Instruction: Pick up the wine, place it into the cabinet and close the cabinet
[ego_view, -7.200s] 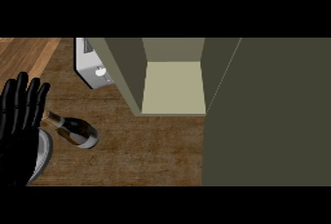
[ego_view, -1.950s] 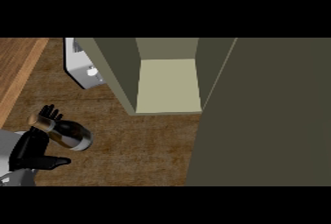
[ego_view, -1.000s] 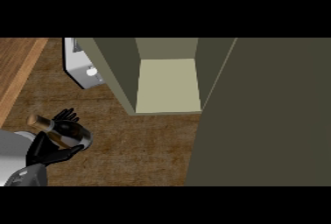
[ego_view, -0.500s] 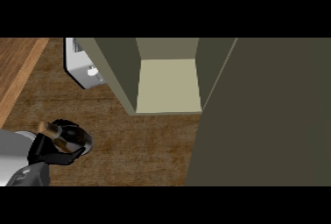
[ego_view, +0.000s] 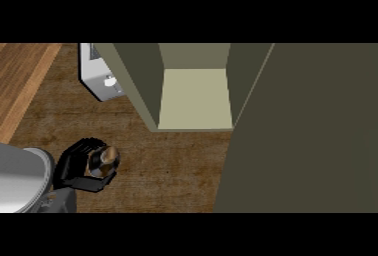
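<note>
The left hand (ego_view: 77, 167) curls its fingers and thumb around the wine bottle (ego_view: 103, 160) low at the left of the wooden counter (ego_view: 170, 165), well apart from the open cabinet (ego_view: 193, 97), whose pale shelf waits bare. The right hand is out of view. With the bottle mostly hidden in the grasp, it could tilt or slip on the lift, or clip the cabinet's near wall on the way in.

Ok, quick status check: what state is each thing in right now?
Wine bottle: held in the left hand, above the counter.
Left hand: fingers curled round the bottle.
Cabinet: open, nothing on the shelf that shows.
Cabinet door: swung open.
Right hand: out of view.
</note>
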